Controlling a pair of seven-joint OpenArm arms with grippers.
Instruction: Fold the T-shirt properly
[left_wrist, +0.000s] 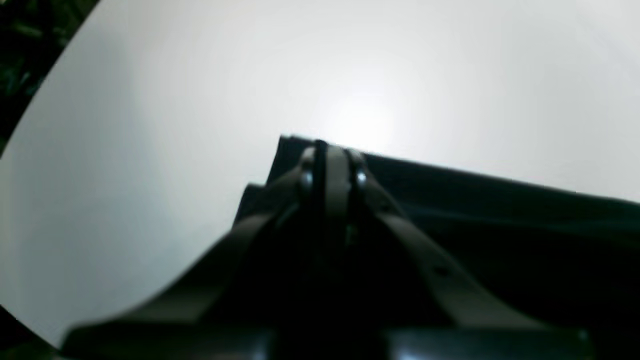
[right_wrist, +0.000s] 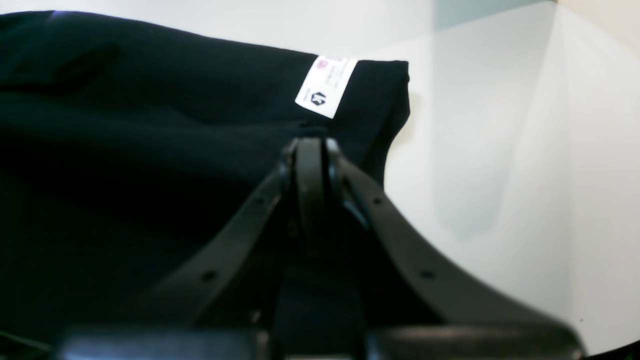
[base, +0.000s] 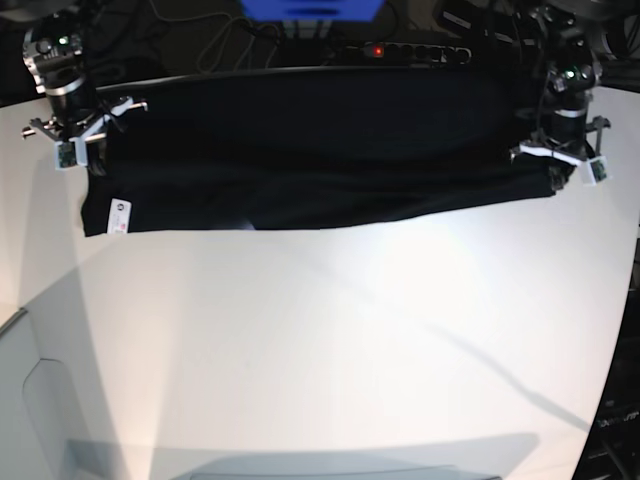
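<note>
The black T-shirt (base: 320, 150) lies plain side up in a wide band across the far part of the white table (base: 320, 350). Its small white label (base: 118, 217) sits at the near left corner and also shows in the right wrist view (right_wrist: 325, 86). My right gripper (base: 85, 152) is at the shirt's left edge, and its jaws are shut on the black cloth (right_wrist: 150, 150) just behind the label. My left gripper (base: 553, 172) is at the shirt's right edge, shut on the cloth near a corner (left_wrist: 500, 200). Only a bit of print shows at the near edge.
A power strip with a red light (base: 400, 50), cables and a blue object (base: 310, 8) lie behind the table. The table's curved edge runs down the right side (base: 628, 300). A white panel (base: 30, 400) stands at the near left.
</note>
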